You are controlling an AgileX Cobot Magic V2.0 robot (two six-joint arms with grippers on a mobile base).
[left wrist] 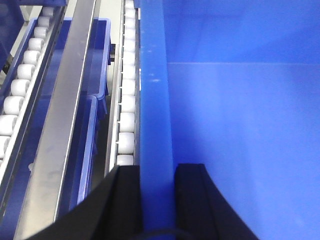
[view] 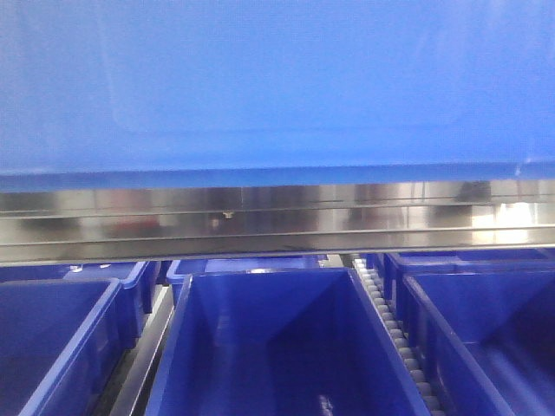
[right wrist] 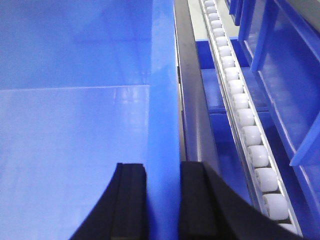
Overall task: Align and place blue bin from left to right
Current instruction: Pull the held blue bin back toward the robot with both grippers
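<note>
Left fingers (left wrist: 116, 206), right fingers (right wrist: 131, 200): matte black, curved flaring bases.

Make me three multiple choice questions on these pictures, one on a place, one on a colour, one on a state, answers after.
1. What does the left claw straddle?
A. the blue bin's side wall
B. a cardboard box
C. a metal pipe

2. What colour are the conveyor rollers?
A. black
B. white
C. red

3. How is the right claw?
A. open in free air
B. holding a bottle
C. shut on the blue bin's wall

Answers:
1 A, its fingers sit either side of the wall.
2 B, both wrist views show them white.
3 C, its fingers press the wall from both sides.
</note>
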